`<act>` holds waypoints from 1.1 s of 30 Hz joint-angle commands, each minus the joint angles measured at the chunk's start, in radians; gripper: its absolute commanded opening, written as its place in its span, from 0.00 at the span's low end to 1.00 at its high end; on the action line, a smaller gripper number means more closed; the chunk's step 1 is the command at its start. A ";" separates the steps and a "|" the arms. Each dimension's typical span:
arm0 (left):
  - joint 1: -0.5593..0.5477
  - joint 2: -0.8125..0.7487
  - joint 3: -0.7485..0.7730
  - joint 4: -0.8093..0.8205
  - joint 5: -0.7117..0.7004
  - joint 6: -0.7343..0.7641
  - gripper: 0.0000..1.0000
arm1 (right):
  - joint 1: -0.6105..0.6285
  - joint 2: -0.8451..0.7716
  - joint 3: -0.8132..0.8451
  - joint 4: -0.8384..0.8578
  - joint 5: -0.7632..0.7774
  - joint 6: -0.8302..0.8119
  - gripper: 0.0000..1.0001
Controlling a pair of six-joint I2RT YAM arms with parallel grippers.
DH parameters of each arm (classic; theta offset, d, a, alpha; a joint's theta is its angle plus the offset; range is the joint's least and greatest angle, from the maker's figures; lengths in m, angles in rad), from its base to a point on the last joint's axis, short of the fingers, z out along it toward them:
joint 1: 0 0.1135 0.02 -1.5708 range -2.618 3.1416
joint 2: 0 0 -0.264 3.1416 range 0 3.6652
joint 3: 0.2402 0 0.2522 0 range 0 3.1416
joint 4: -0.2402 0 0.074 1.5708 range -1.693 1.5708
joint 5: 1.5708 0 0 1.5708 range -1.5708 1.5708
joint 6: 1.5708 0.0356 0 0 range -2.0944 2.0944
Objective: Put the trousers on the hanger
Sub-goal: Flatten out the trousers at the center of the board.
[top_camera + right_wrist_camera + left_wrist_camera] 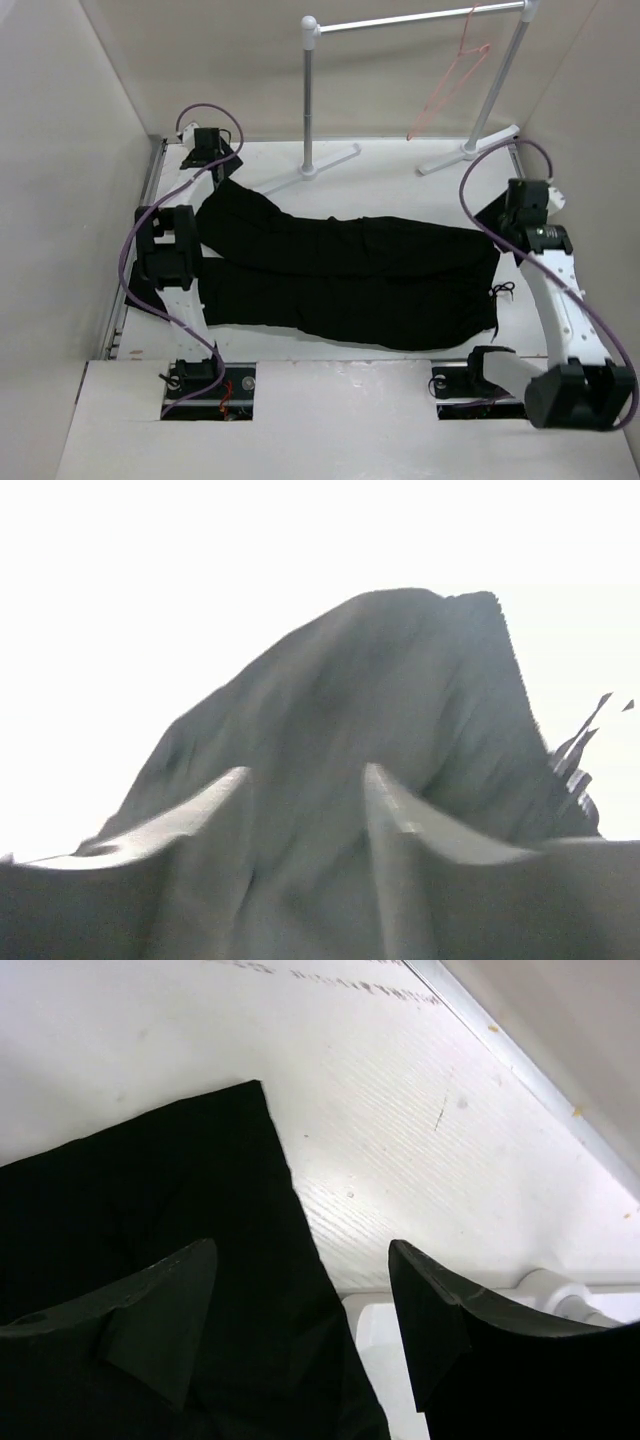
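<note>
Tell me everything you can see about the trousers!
The trousers are plain black, soft-looking, matte cloth. They lie flat on the white table, legs to the left, waist to the right. The left gripper hovers open over one hem corner; the right gripper is open over the waist end.

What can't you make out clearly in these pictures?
Right wrist view: blur and glare hide whether the right gripper grips the trousers.
Top view: the hanger hook on the rail is too thin to read.
Left wrist view: the left gripper and frame edge cut off most of the trousers.
</note>
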 commanded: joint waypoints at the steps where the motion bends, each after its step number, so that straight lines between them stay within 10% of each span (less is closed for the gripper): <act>1: -0.023 0.062 0.083 -0.005 -0.029 0.114 0.68 | -0.115 0.122 0.050 0.115 0.112 -0.125 0.65; 15: -0.043 0.249 0.225 -0.044 -0.072 0.130 0.52 | -0.228 0.496 0.058 0.246 -0.043 -0.053 0.74; 17: -0.037 0.260 0.217 -0.044 -0.071 0.130 0.37 | -0.227 0.524 0.055 0.258 -0.061 -0.041 0.64; 21: -0.003 0.220 0.147 -0.030 -0.137 0.095 0.09 | -0.227 0.542 0.098 0.266 -0.054 -0.019 0.11; 33: 0.167 -0.018 0.011 0.025 -0.258 -0.022 0.02 | -0.215 0.789 0.497 0.249 0.043 -0.033 0.05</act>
